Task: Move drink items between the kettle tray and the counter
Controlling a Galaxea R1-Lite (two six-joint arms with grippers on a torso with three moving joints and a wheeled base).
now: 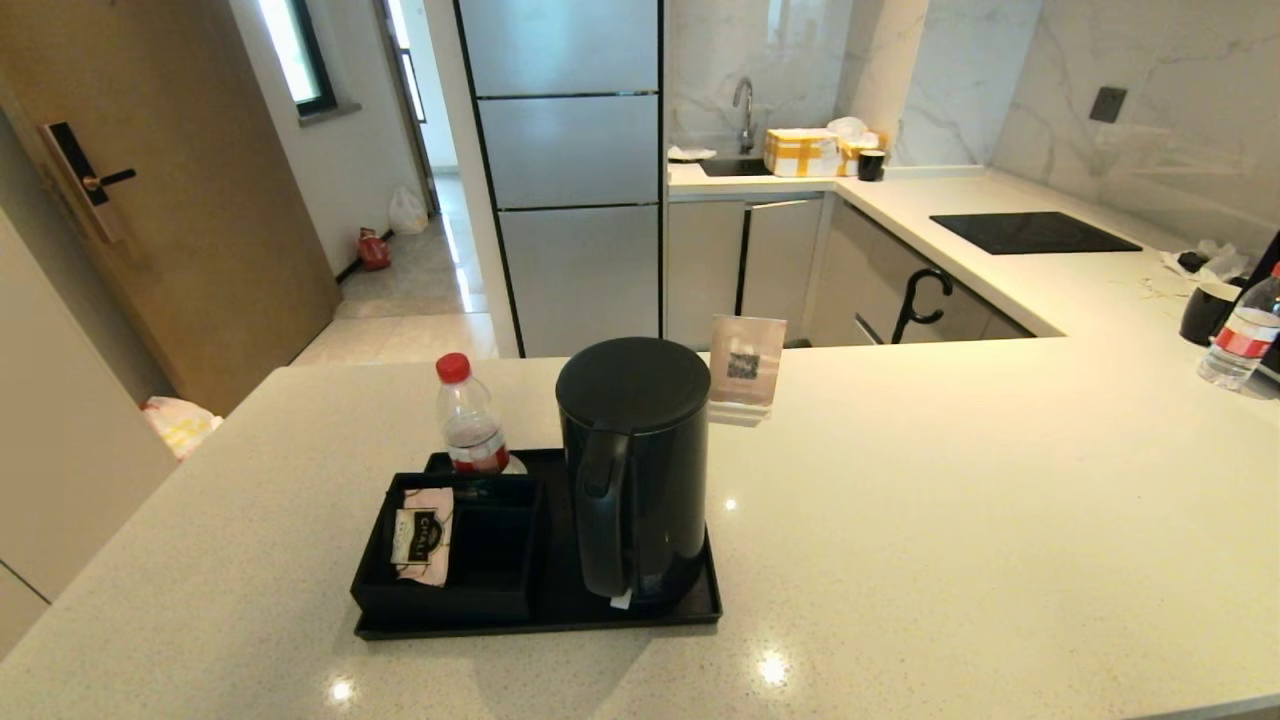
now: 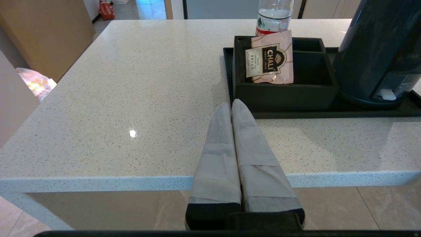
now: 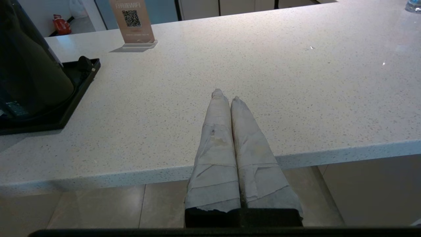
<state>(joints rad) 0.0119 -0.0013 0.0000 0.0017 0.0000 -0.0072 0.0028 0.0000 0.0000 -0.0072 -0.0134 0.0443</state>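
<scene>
The black kettle tray (image 1: 540, 625) lies on the pale speckled counter (image 1: 950, 520). The tall black kettle (image 1: 635, 470) stands on the tray's right half, handle toward me. A clear water bottle (image 1: 468, 415) with a red cap stands at the tray's far left, behind the square compartment box (image 1: 455, 590). My left gripper (image 2: 231, 104) is shut and empty, hovering at the counter's near edge just short of the box (image 2: 286, 93). My right gripper (image 3: 226, 95) is shut and empty over bare counter (image 3: 279, 82), to the right of the kettle (image 3: 29, 65). Neither gripper shows in the head view.
A pink tea sachet (image 1: 422, 535) leans in the box. A QR-code card stand (image 1: 746, 365) stands behind the kettle. At the far right stand a second water bottle (image 1: 1240, 340) and a black mug (image 1: 1207, 312). A black cooktop (image 1: 1030, 232) lies farther back.
</scene>
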